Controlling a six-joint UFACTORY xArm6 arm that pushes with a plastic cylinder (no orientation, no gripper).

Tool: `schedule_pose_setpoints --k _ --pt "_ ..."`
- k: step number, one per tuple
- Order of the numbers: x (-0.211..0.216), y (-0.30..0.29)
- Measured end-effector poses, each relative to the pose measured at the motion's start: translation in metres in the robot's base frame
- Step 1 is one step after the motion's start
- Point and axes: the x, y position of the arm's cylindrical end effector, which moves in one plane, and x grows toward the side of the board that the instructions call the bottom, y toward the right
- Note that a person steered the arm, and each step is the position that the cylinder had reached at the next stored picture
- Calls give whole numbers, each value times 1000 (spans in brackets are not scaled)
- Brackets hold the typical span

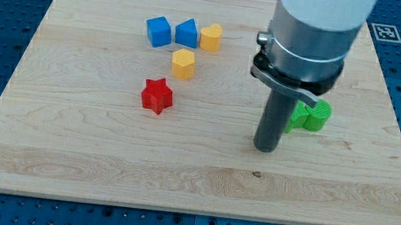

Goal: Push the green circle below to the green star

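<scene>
My tip [264,148] (right) beside green block [312,116].

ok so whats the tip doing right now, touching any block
My tip: no hand, holds nothing; it sits just to the view's left of the green blocks; whether it touches them cannot be told.

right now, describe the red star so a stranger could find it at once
Start at the wooden board and find the cluster of blue and yellow blocks near its top. The red star sits alone just below that cluster, toward the view's left of my tip. It is the only red block.
</scene>
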Motion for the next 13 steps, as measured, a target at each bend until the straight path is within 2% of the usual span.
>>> schedule_pose_setpoints --k 1,3,4,6,8,10,11,13 --pt "-11 25" --pt "-66 26" --pt "-78 25" --pt "-81 -20" --pt "-101 2" --pt "-100 53" --pt "-91 46" --pt "-23 50"
